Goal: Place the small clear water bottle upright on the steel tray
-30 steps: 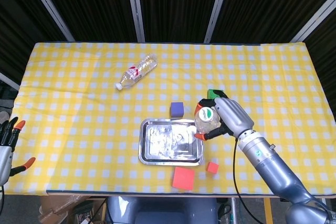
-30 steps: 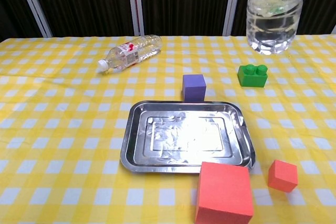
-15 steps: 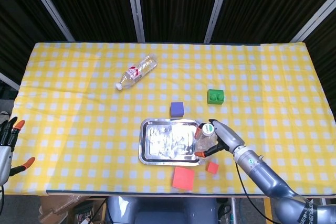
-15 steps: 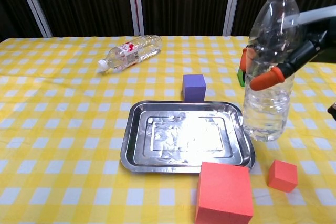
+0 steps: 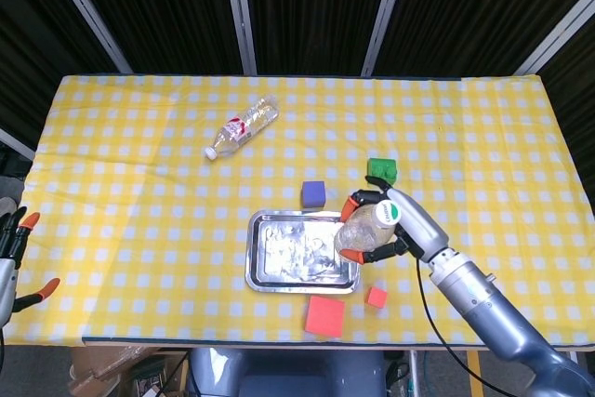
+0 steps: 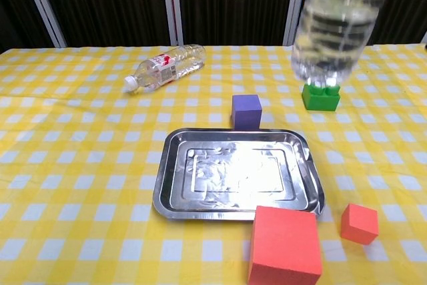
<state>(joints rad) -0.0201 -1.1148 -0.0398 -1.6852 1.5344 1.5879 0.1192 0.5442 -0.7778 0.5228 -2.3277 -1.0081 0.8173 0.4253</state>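
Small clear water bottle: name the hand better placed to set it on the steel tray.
Right. The right hand already holds the small clear water bottle above the steel tray; the left hand sits at the table's left edge.

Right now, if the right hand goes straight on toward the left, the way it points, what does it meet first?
Probably nothing on the way: the right hand holds the water bottle in the air above the steel tray, whose right edge lies under it. Depth is unclear.

The right hand (image 5: 395, 228) grips the small clear water bottle (image 5: 362, 232) over the right edge of the steel tray (image 5: 299, 250), tilted, cap toward the hand. The left hand (image 5: 13, 246) rests at the table's (image 5: 139, 183) left edge, holding nothing, fingers apart. A second bottle (image 5: 242, 126) lies well apart on the checked cloth.
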